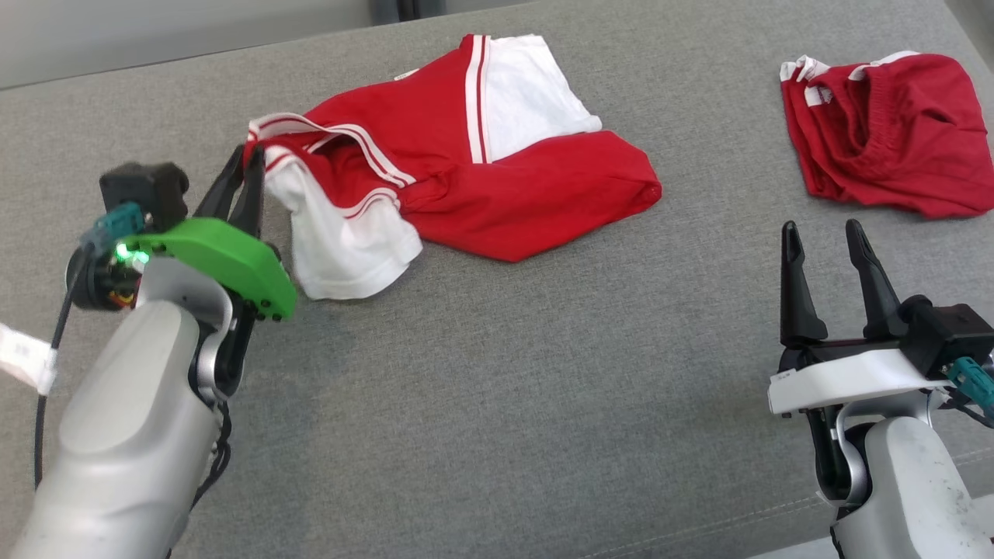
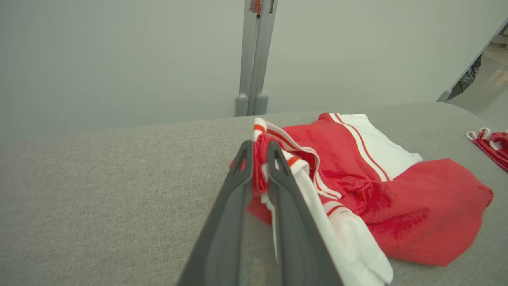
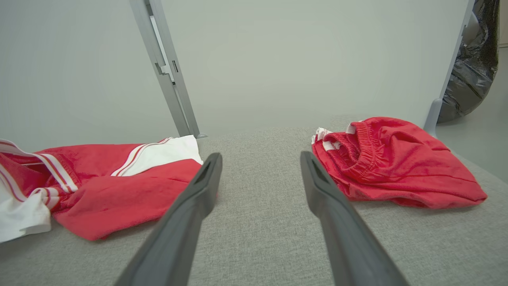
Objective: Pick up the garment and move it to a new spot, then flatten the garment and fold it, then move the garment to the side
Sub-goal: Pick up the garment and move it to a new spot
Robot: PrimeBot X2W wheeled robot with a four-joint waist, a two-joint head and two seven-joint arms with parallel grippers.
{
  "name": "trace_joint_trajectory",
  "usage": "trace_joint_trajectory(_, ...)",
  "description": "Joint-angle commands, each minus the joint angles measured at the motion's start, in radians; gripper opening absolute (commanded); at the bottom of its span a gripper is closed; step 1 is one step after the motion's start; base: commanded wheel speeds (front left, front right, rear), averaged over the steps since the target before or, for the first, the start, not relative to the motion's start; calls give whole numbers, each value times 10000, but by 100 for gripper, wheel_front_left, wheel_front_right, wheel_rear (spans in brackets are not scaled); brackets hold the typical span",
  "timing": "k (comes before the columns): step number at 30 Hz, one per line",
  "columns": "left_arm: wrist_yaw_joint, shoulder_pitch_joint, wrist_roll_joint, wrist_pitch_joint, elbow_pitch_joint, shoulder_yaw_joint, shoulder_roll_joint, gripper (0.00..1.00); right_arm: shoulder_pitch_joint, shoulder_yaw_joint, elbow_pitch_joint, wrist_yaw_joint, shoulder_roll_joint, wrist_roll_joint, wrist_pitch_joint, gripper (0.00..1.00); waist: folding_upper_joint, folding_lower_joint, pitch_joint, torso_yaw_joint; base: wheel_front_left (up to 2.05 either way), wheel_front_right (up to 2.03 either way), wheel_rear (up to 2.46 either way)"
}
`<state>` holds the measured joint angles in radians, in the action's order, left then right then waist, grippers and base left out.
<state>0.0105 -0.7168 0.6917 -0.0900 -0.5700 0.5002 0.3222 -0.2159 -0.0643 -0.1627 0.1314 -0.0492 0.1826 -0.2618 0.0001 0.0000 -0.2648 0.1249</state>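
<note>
A red and white garment [image 1: 497, 171] [image 2: 397, 198] [image 3: 119, 186] lies crumpled on the grey surface [image 1: 497, 404] at the back centre-left. My left gripper [image 1: 247, 159] [image 2: 260, 155] is shut on its striped left edge, pinching a fold of red cloth between the two dark fingers. One white sleeve [image 1: 349, 248] hangs just right of that gripper. My right gripper [image 1: 823, 237] [image 3: 260, 163] stands open at the lower right, well apart from the garment, with nothing between its fingers.
A second red garment [image 1: 893, 132] [image 3: 393, 159] with an elastic waistband lies bunched at the back right. A grey wall and a metal post [image 2: 254, 59] stand behind the surface's far edge. Bare grey cloth spreads across the front and middle.
</note>
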Motion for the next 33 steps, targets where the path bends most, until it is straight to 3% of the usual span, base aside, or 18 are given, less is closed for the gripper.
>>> trace_joint_trajectory(1, 98, 351, 55, -241, -179, -57, 40, 0, -66, 4, -13, -15, -24, -28, -44, 100, -1, 0, -61, -47, 0, 0, 0)
trace_joint_trajectory(6, 274, 1243, 358, -956, -1020, -268, -251, 0, -40, 77, -207, -15, -24, -144, -43, 100, -1, 0, -10, -264, 0, 0, 0)
trace_joint_trajectory(13, 188, 1661, 641, -1340, -1589, -416, -589, 0, -55, 269, -398, -15, -24, -196, -43, 100, -1, 0, 137, -473, 0, 0, 0)
trace_joint_trajectory(14, 181, 1673, 645, -1387, -1624, -444, -619, 14, -52, 279, -420, -15, -24, -202, -43, 100, -1, 0, 158, -491, 0, 0, 0)
trace_joint_trajectory(16, 166, 1717, 658, -1505, -1667, -514, -688, 91, -45, 296, -465, -15, -24, -216, -43, 100, -1, 0, 210, -518, 0, 0, 0)
trace_joint_trajectory(17, 155, 1747, 656, -1570, -1669, -570, -711, 100, -34, 304, -487, -15, -24, -220, -43, 100, -1, 0, 244, -532, 0, 0, 0)
trace_joint_trajectory(24, -59, 2099, 389, -1756, -1020, -990, -817, 100, 26, 385, -608, -15, -24, -399, -43, 100, -1, 0, 659, -561, 0, 0, 0)
trace_joint_trajectory(33, -120, 4428, -978, -1753, 1912, -2790, -1353, 100, 210, 402, -784, -15, -24, -857, -39, 100, -1, 0, 1454, -547, 0, 0, 0)
